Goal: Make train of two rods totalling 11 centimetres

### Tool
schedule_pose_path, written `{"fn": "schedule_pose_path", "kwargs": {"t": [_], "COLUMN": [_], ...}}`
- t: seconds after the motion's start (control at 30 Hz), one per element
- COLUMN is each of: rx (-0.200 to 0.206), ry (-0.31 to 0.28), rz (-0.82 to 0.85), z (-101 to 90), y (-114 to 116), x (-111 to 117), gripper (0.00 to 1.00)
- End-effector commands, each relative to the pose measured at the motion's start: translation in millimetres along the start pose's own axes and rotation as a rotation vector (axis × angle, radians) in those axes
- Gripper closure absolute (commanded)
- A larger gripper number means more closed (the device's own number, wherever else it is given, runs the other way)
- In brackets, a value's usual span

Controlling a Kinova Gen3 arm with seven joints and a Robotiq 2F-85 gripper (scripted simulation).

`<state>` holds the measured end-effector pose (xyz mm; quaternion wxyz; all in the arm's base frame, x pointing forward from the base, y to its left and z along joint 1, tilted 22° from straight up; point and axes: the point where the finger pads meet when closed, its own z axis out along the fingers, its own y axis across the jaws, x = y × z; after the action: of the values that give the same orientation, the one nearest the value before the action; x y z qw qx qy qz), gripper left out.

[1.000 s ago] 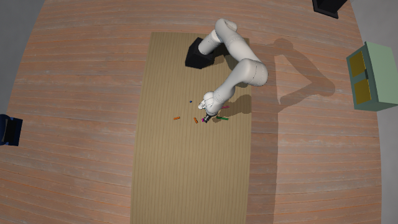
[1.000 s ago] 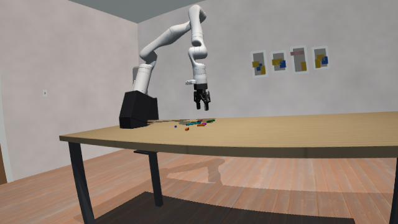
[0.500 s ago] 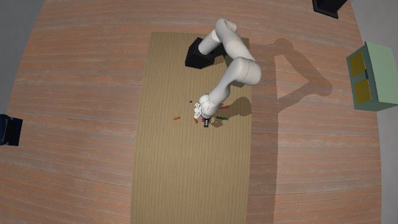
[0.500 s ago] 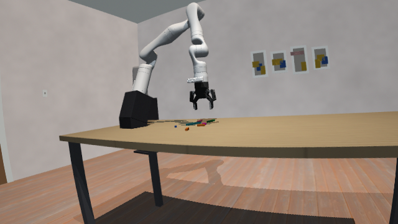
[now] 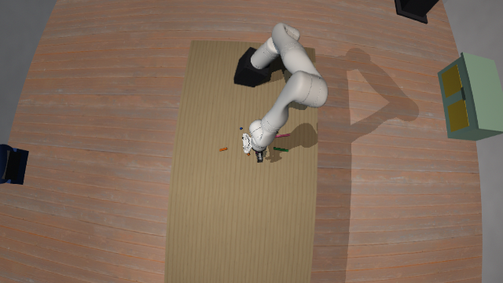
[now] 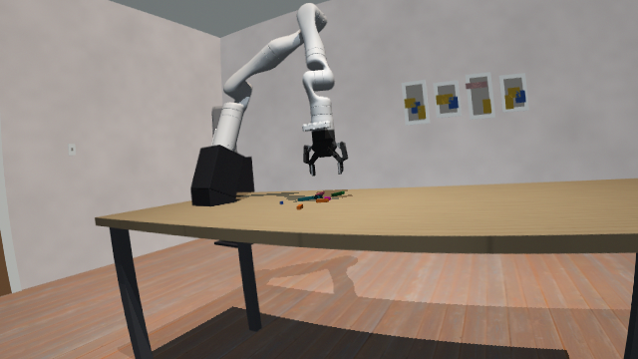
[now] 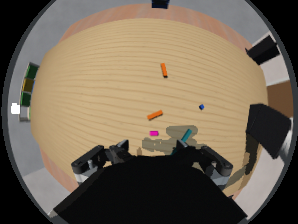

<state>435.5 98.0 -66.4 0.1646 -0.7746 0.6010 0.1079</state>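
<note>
The white arm (image 5: 299,59) (image 6: 313,45) rises from its black base, folds over high up and drops its wrist nearly straight down — the fingers (image 5: 260,153) (image 6: 312,171) point at the desk (image 5: 236,220) (image 6: 399,214) (image 7: 100,75), wide open, nothing between them, and well above the rods. Under and around them lie a turquoise rod (image 6: 307,198) (image 7: 186,135), partly hidden in the wrist view, a magenta rod (image 7: 154,133), a pink rod (image 5: 283,135) and a green rod (image 5: 280,149) (image 6: 338,193). Two orange rods (image 5: 223,149) (image 6: 299,206) (image 7: 164,70) lie apart from each other — the small blue rod (image 5: 241,128) (image 6: 281,202) (image 7: 201,107) sits by itself, away from the turquoise one.
</note>
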Motion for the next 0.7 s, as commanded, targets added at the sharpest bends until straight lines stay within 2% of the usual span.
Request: {"fn": "schedule_pose_path", "kwargs": {"t": [0.0, 0.1, 0.13, 0.67], "rx": [0.005, 0.005, 0.005, 0.005], "ry": [0.009, 0.009, 0.009, 0.009], "rz": [-0.018, -0.019, -0.019, -0.019], "z": [-0.7, -0.7, -0.7, -0.7], "y": [-2.0, -2.0, -2.0, -2.0], "x": [4.9, 4.9, 4.9, 4.9], "gripper": [0.00, 0.00, 0.65, 0.65]}}
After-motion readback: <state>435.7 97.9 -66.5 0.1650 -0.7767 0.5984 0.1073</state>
